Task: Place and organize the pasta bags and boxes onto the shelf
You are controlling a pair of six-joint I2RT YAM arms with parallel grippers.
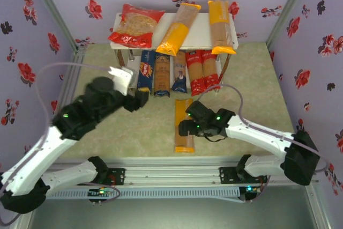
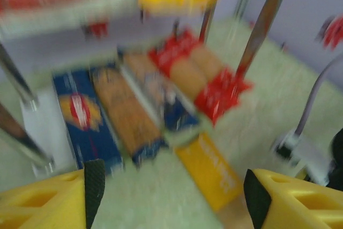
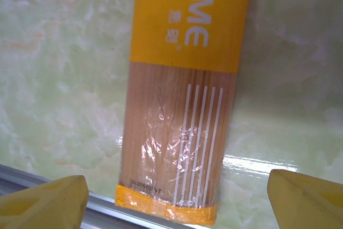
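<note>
Evidently, right end effector (image 3: 177, 186) spread above yellow bag (image 3: 185, 36); left end effector (image 2: 174, 178) apparently spread, blurred.

White capitals reading "TIME" run across the bright band of the yellow bag (image 3: 182, 105) of spaghetti, seen close in the right wrist view, where the upper edge clips the start of the word. Just below the word sit two small white characters, too small to read. Near the bag's orange end strip, a line of small dark print begins "2A" and runs on in digits that cannot be made out with certainty. In the left wrist view, the blue box (image 2: 80, 116) at the left of the far row carries a red oval logo, its lettering blurred beyond reading. The white print on the wide red bag (image 1: 135, 25) at far left is too small to read from above.
</note>
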